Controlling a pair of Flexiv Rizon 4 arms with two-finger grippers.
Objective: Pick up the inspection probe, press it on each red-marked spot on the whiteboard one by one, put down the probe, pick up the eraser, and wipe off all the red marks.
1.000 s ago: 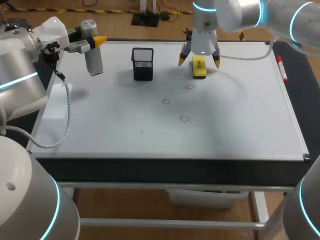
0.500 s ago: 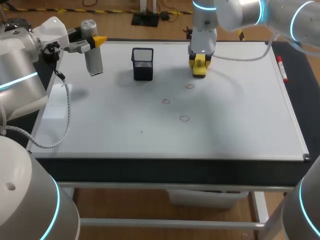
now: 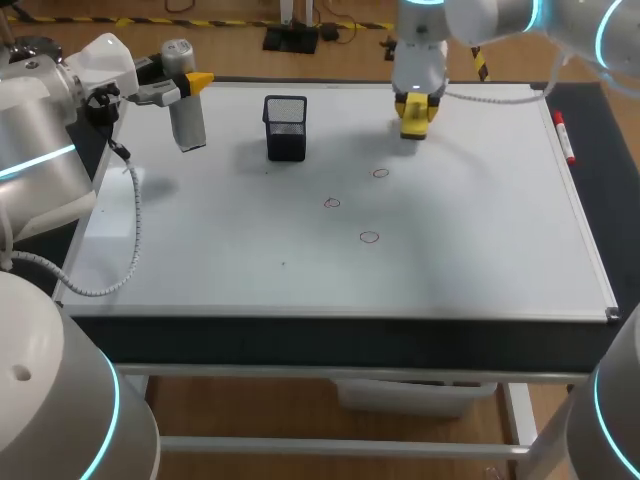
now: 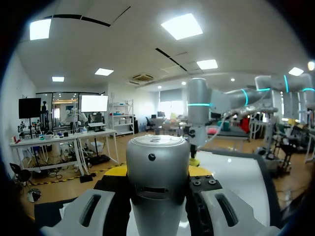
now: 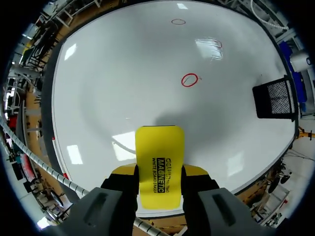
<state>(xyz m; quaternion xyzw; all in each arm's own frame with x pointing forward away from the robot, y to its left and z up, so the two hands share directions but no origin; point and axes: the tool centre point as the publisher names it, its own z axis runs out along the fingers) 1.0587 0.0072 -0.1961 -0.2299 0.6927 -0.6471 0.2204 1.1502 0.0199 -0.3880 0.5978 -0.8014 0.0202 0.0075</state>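
Yellow eraser (image 5: 159,147) clamped in right gripper (image 5: 159,174) — probe (image 3: 187,125) in left gripper (image 3: 183,88).

My left arm comes in from the left. Its gripper (image 3: 190,84) points sideways, and its fingers squeeze the probe (image 3: 186,122). My right arm reaches far across. Its gripper (image 3: 415,104) points down and pinches the eraser (image 3: 413,126).

glossy whiteboard (image 3: 470,250), matt metal probe (image 4: 157,167)
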